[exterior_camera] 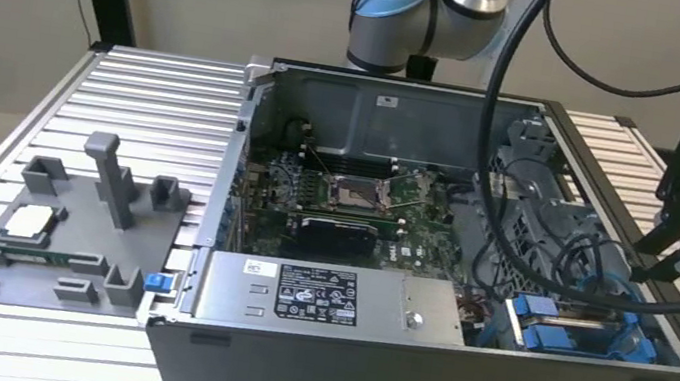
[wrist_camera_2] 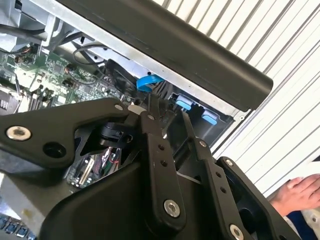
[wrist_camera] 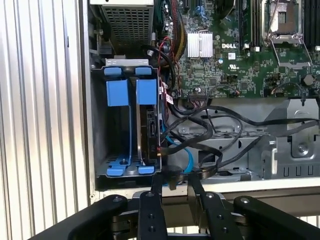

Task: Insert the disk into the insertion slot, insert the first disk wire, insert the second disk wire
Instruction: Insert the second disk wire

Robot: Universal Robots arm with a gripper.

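The insertion slot (wrist_camera: 119,137) is a grey bay with blue rails at the case's corner, also seen in the exterior view (exterior_camera: 562,330). The disk (wrist_camera: 150,125) stands on edge inside it in a blue carrier. My gripper (wrist_camera: 173,176) hangs just above the case's wall beside the bay, at the exterior view's right (exterior_camera: 669,265). Its black fingers (wrist_camera_2: 150,117) are drawn close together on what looks like the black plug of a disk wire (wrist_camera: 172,180). A blue wire (wrist_camera: 187,160) curls between the bay and the plug.
The open computer case (exterior_camera: 462,98) lies on a slatted aluminium table (exterior_camera: 152,92), with a grey labelled power-supply box (exterior_camera: 324,299) near the front. Loose black cables (exterior_camera: 586,263) loop over the mainboard. A grey fixture (exterior_camera: 64,230) sits left. A person's hand (wrist_camera_2: 295,195) rests nearby.
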